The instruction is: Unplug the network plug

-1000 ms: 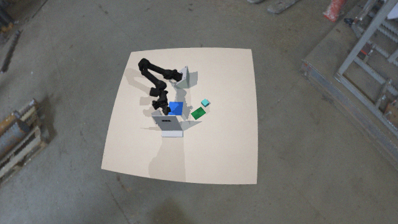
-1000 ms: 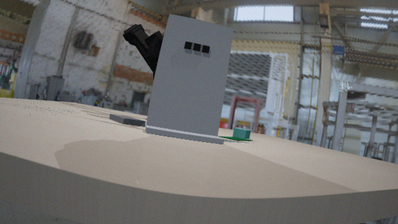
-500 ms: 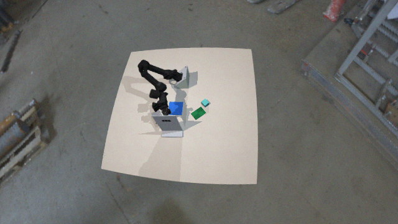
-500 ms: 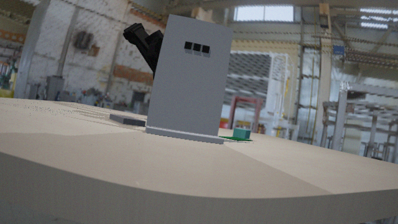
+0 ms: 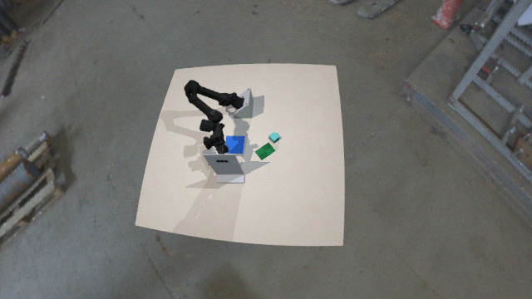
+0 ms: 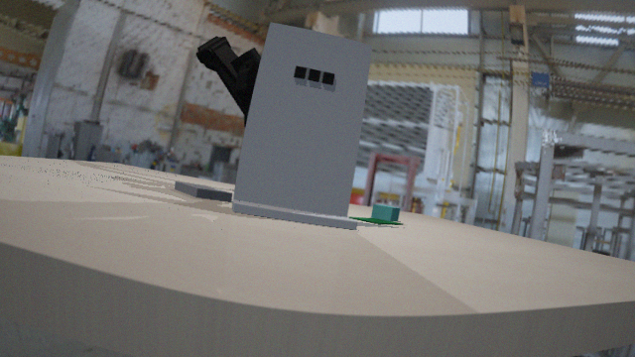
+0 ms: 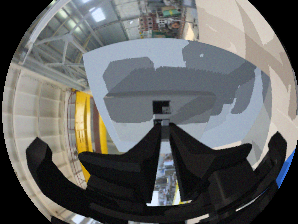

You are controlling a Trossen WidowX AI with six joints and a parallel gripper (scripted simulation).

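Left in the top view, the black arm (image 5: 204,107) (image 6: 234,66) bends toward the upright panel (image 5: 229,167) (image 6: 298,149) (image 7: 94,62), its gripper (image 5: 224,150) (image 7: 164,127) pressed in close to the panel's face. The fingers are closed on something narrow, which I take to be the plug (image 7: 165,131); it sits straight ahead of the wrist, at the socket row, mostly hidden by the fingertips. Its long axis seems to run into the panel, much as the fingers point, so the pull should go straight back along that line, without tilt. Whether the tab is down I cannot tell; if it is not, the plug will likely stay locked. Rightward, on the arm's side of the panel, lies the blue square (image 5: 235,144) (image 7: 286,171), probably the marked one; farther right come the green patch (image 5: 265,151) (image 6: 373,220) and teal block (image 5: 273,137) (image 6: 385,213).
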